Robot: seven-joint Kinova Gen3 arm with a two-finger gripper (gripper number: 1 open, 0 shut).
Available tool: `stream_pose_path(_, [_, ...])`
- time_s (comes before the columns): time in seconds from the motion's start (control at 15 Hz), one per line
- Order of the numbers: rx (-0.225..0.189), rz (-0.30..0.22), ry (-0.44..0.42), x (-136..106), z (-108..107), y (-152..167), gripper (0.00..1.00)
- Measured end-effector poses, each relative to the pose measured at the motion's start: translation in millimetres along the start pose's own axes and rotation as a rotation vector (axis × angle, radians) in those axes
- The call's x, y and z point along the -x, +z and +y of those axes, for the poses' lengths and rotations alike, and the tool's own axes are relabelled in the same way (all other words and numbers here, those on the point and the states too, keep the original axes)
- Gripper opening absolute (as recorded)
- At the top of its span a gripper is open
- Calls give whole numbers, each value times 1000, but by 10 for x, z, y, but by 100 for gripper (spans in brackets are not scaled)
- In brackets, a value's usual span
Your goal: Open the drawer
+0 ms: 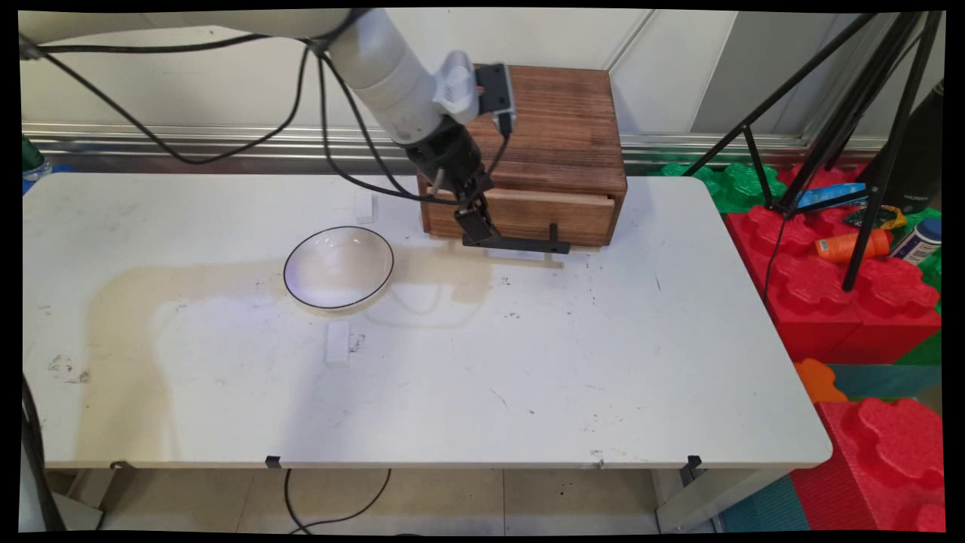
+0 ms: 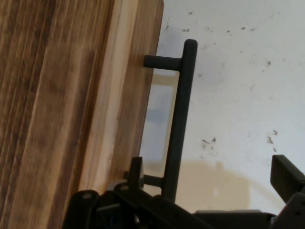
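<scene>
Wooden drawer box (image 1: 562, 143) sits at upper centre of the tabletop (image 1: 528, 377). The gripper (image 1: 476, 226) has its jaws spread wide astride the left end of the black bar handle (image 1: 520, 243), a stiff, thin grip point. A shallow bowl (image 1: 338, 268) lies left.

I see a dark brown, streaky-grained wooden box (image 1: 562, 143) at upper centre, its drawer front (image 1: 528, 215) paler tan with a black handle (image 1: 520, 243). Left of centre sits a white bowl (image 1: 338, 267) with a thin black rim on my white, tan-stained table (image 1: 467, 362).
</scene>
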Motion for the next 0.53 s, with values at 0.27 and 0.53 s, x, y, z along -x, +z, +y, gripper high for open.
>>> stream_pose_path(0.27, [-7, -39, 7, -124, 26, 293, 100])
stream_pose_path(0.53, [-15, -82, -11, -221, 71, 591, 100])
